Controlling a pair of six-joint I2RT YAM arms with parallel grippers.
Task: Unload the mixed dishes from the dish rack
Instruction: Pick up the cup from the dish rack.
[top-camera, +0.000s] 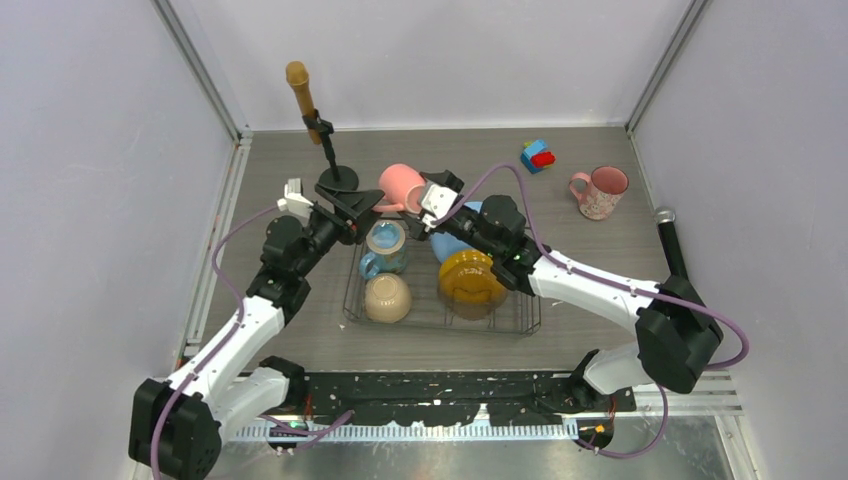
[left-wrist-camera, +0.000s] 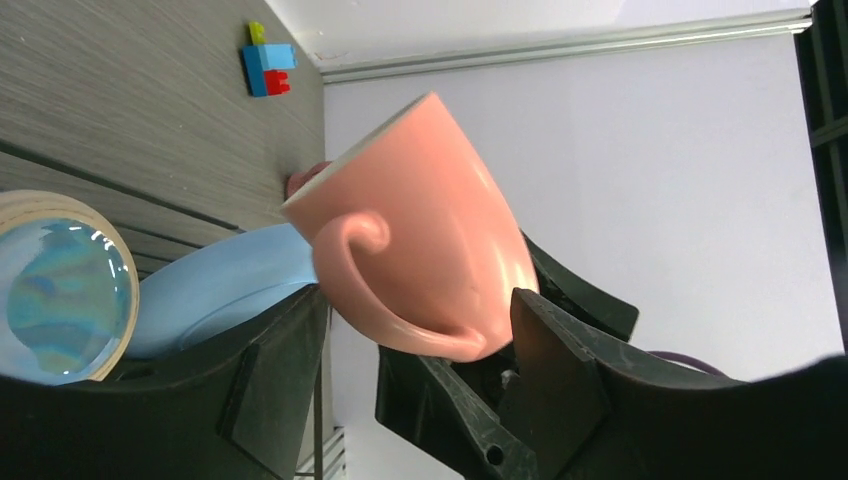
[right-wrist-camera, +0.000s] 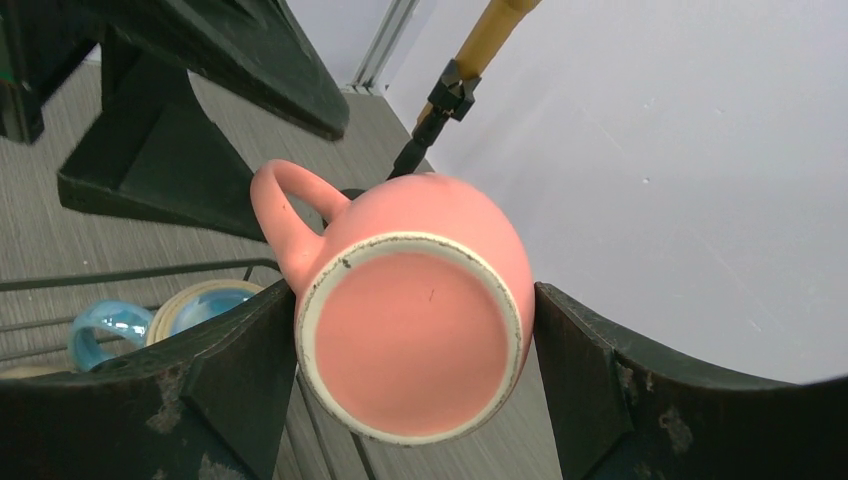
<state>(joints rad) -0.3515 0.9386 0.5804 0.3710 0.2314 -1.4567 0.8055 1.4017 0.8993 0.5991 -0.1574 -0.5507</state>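
Right gripper (top-camera: 420, 190) fingers are pressed against opposite sides of the plain pink mug (top-camera: 402, 185). The mug is held on its side in the air above the far edge of the dish rack (top-camera: 500, 328). The left gripper (top-camera: 374, 201) is spread around the mug's handle side from the other direction, and it does not grip yet. A black stand (top-camera: 335, 175) with a brown microphone (top-camera: 299, 85) is placed just left of the mug.

Inside the rack a blue mug (top-camera: 385, 248), a beige bowl (top-camera: 387, 297), a yellow plate (top-camera: 470, 277) and a light-blue plate (top-camera: 446, 247) are seen. A speckled pink mug (top-camera: 600, 192) and a toy block (top-camera: 537, 155) are set on the table, well apart from the rack.

The mug's pale-ringed base is shown best in the right wrist view. Its curled handle is shown in all three views.
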